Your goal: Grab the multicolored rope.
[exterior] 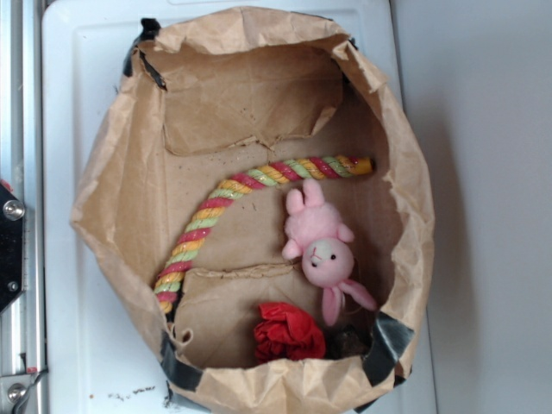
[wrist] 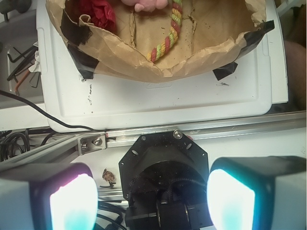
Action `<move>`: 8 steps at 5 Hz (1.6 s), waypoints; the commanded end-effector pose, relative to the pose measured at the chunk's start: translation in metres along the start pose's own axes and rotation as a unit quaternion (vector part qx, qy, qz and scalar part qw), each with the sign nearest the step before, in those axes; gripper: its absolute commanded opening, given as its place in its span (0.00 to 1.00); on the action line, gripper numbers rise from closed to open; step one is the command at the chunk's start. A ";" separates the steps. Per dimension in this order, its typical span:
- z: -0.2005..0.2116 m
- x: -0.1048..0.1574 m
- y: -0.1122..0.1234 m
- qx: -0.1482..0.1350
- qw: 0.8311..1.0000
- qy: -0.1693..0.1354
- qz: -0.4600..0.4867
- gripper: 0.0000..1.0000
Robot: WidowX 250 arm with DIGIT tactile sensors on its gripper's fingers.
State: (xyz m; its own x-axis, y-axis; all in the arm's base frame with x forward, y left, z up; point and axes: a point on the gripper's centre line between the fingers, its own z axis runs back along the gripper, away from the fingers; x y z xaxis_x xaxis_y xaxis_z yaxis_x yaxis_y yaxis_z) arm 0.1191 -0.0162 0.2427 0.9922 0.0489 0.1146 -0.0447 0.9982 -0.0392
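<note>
While my hand (wrist: 152,191) hangs wide open and empty outside the bag, the multicolored rope (exterior: 231,194) lies ungrabbed.

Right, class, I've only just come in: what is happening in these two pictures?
Nothing is held yet. The gripper is open and sits well back from the paper bag, over the base of the rig. Inside the bag, the multicolored rope lies in a curve, untouched. A pink plush bunny and a red cloth ball lie beside it. The bag rests on a white tray.
</note>
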 end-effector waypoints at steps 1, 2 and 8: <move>0.000 0.000 0.000 0.000 1.000 0.000 0.000 1.00; 0.002 0.037 0.008 -0.017 1.000 -0.014 0.022 1.00; -0.068 0.127 0.041 -0.012 0.987 -0.090 0.129 1.00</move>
State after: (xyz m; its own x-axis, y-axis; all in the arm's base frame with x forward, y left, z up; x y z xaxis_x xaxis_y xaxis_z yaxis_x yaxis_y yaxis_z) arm 0.2483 0.0301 0.1815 0.9066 0.3369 0.2541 -0.3187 0.9413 -0.1111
